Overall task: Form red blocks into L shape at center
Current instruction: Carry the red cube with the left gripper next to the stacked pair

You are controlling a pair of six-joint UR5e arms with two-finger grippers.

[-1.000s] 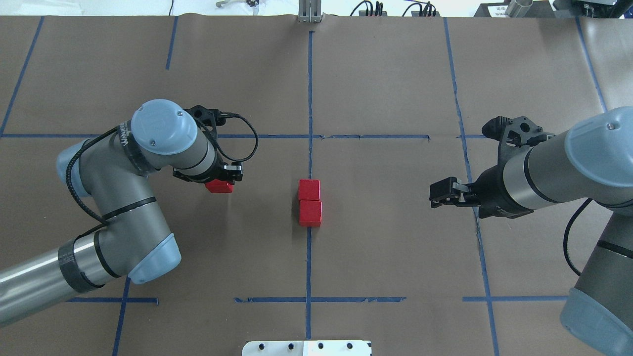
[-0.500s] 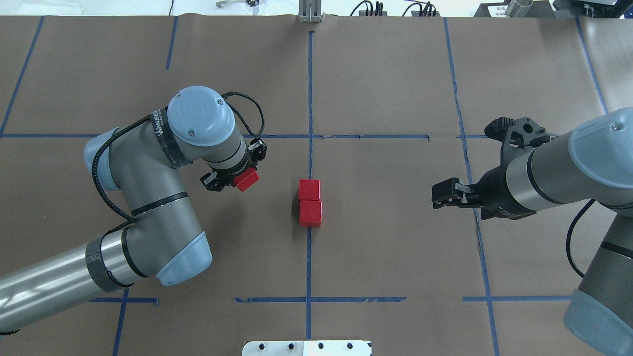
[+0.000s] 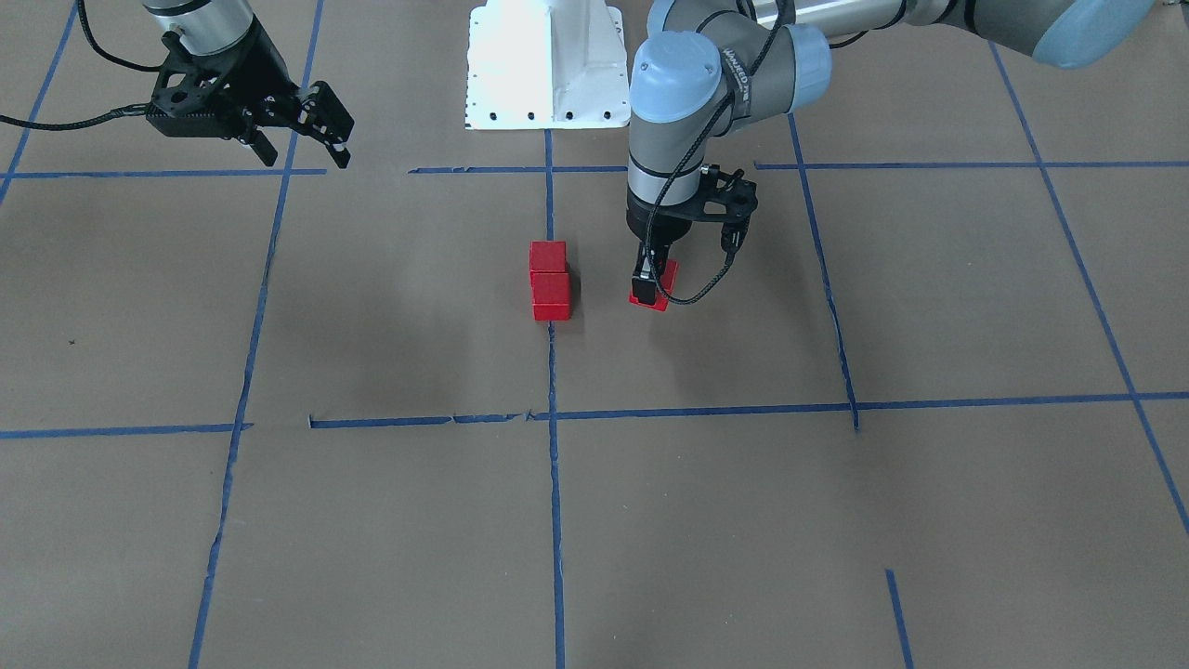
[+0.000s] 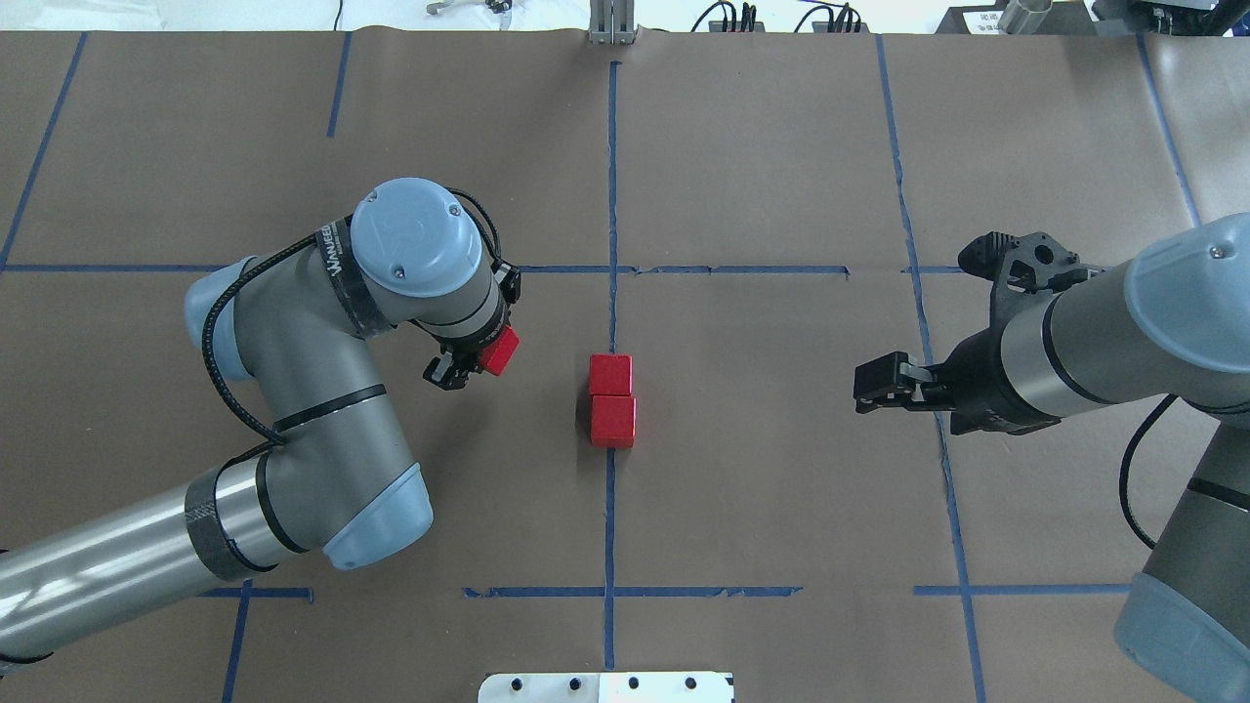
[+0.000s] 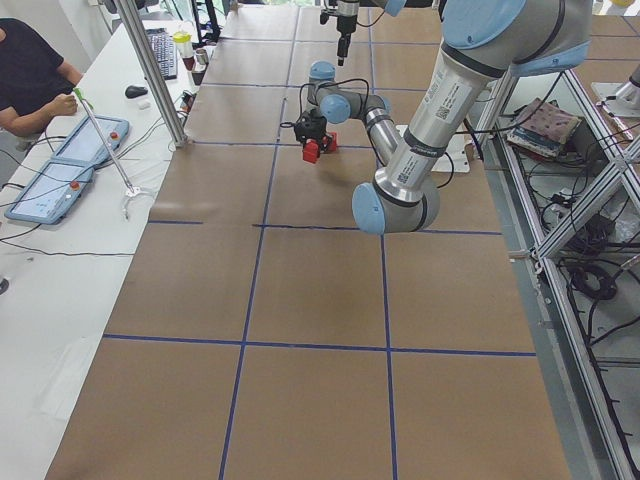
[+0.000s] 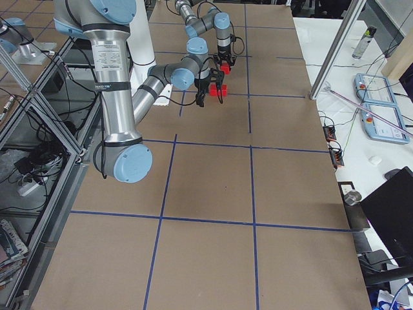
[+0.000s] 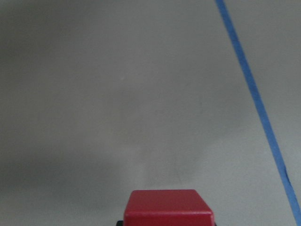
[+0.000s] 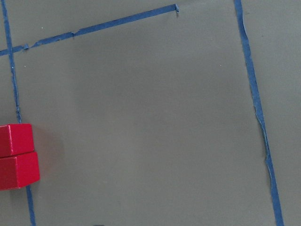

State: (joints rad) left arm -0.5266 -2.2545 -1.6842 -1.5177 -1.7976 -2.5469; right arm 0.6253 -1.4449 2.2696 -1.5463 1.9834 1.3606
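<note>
Carried toward the middle over the last second, the third block (image 4: 501, 350) is now seen nearer the pair (image 4: 611, 398), and the left wrist has been turned on the way. It is clamped in the left end effector (image 4: 479, 359), whose jaws are closed on it, and it is held near the pair but apart from it, on the robot's left. The pair has not been shifted: its two blocks are set touching, end to end, on the tape line (image 4: 611, 195) at the center of the bench (image 4: 781, 508). The right end effector (image 4: 868, 386) has been kept off to the right, jaws spread, with nothing held. A row of two is judged done. The L is judged to be closed once the held block is set flush against the side of an end block.
</note>
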